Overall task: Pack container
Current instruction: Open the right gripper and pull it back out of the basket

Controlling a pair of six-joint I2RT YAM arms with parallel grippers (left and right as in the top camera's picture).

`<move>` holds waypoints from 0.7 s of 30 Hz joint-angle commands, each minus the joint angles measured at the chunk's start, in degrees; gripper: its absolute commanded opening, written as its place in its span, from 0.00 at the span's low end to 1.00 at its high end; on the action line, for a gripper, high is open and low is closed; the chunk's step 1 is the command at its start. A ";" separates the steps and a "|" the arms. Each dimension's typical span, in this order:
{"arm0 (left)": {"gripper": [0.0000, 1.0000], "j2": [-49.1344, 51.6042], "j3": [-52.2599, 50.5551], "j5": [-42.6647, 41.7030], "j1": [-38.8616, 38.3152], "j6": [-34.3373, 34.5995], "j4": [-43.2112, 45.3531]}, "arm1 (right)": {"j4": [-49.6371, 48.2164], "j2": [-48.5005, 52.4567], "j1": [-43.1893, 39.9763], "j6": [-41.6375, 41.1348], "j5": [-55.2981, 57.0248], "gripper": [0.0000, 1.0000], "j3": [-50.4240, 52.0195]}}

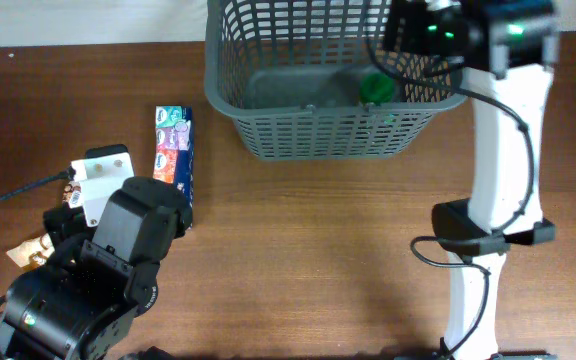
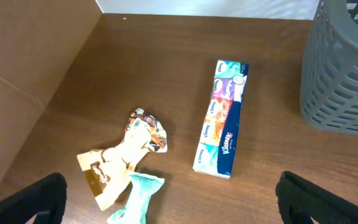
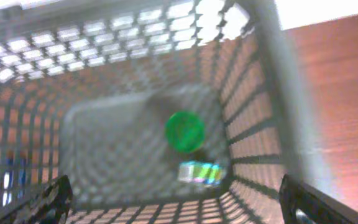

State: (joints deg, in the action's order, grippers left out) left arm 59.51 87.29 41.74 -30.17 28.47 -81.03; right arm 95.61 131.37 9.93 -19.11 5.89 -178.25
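Observation:
The container [image 1: 318, 130], a large dark grey lattice basket, stands at the table's far middle. On its floor lie a green-lidded jar [image 3: 185, 130] and a small colourful packet [image 3: 201, 172]. My right gripper [image 3: 179, 205] hangs open over the container's right end, nothing between its fingers [image 3: 316, 202]. My left gripper [image 2: 176, 202] is open and high at the near left, well above a teal packet [image 2: 138, 199] and a tan snack packet [image 2: 123, 155]. A long tissue pack [image 2: 222, 118] lies ahead of it.
The container's wall [image 2: 347, 68] rises at the far right of the left wrist view. The tissue pack [image 1: 173, 150] lies left of the basket. A white block with a cable [image 1: 103, 170] sits by the left arm. The table's back edge meets a white wall.

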 commanded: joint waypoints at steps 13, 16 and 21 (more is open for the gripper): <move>1.00 0.04 0.61 -0.61 0.35 -0.28 -0.04 | 1.73 -6.62 -25.18 -1.14 9.27 0.99 -1.01; 1.00 0.04 0.61 -1.84 0.35 -0.28 -0.04 | 1.73 -6.62 -31.39 -1.25 3.52 0.99 1.53; 1.00 0.04 0.61 -5.66 0.35 -0.26 0.00 | 1.73 -6.60 -38.56 -1.27 -7.06 0.99 11.17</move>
State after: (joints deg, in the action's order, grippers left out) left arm 59.51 87.29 39.03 -30.13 28.47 -81.03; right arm 96.90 125.97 -26.37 -19.73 6.85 -171.70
